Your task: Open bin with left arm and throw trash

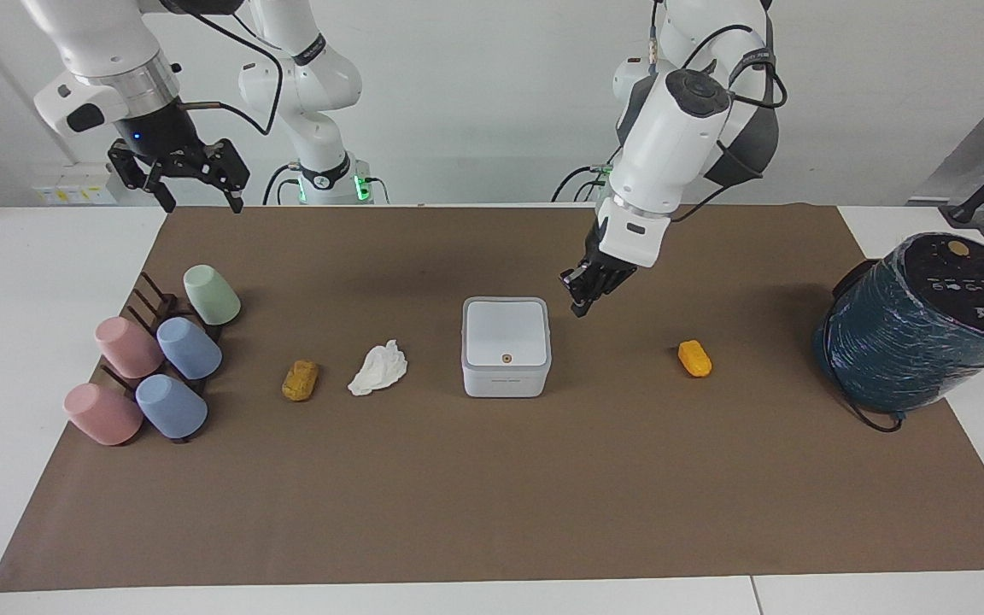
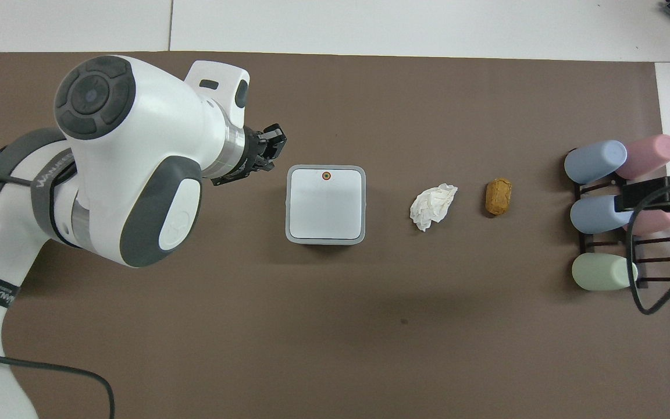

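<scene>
The white bin (image 1: pixel 506 346) (image 2: pixel 325 203) stands mid-mat with its lid down, the orange dot on the lid's edge farther from the robots. My left gripper (image 1: pixel 579 307) (image 2: pixel 274 139) hangs well above the mat just beside the bin, toward the left arm's end, shut on nothing and not touching it. The trash lies on the mat: an orange lump (image 1: pixel 694 358) toward the left arm's end, hidden under the arm in the overhead view; a white tissue (image 1: pixel 378 369) (image 2: pixel 432 206) and a brownish-yellow lump (image 1: pixel 300 380) (image 2: pixel 498 196) toward the right arm's end. My right gripper (image 1: pixel 200 203) waits open, raised.
Several pastel cups (image 1: pixel 159 359) (image 2: pixel 599 212) lie on a dark rack at the right arm's end. A large teal wrapped cylinder (image 1: pixel 928 325) stands at the left arm's end. A brown mat (image 1: pixel 492 495) covers the table.
</scene>
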`<control>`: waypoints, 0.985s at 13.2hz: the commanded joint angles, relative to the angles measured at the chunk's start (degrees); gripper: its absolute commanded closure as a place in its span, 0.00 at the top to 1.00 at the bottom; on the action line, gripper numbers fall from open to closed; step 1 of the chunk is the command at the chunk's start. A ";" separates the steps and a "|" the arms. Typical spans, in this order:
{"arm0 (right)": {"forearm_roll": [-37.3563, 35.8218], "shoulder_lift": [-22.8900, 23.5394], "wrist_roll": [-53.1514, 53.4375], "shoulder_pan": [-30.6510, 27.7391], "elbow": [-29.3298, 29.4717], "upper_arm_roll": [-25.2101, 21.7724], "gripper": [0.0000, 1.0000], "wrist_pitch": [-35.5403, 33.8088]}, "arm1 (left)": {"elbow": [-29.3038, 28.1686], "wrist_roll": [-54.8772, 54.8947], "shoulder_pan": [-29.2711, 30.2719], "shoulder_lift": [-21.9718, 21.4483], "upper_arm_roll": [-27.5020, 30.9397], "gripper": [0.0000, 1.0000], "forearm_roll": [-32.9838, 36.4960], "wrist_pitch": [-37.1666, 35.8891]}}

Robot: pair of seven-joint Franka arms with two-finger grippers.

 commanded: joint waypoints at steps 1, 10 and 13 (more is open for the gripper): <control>0.65 -1.51 -1.24 -0.40 -1.74 0.34 1.00 0.07 | -0.91 -4.05 -1.76 -0.03 0.76 0.00 -0.92 2.80; 0.65 -1.60 -1.24 -0.23 -1.83 0.43 1.00 0.07 | -3.10 -8.28 -5.98 4.54 0.85 0.00 -0.92 10.45; 0.74 -1.51 -1.15 -0.14 -3.31 0.43 1.00 0.77 | -5.82 -8.54 -7.91 4.54 0.94 0.00 -0.65 11.76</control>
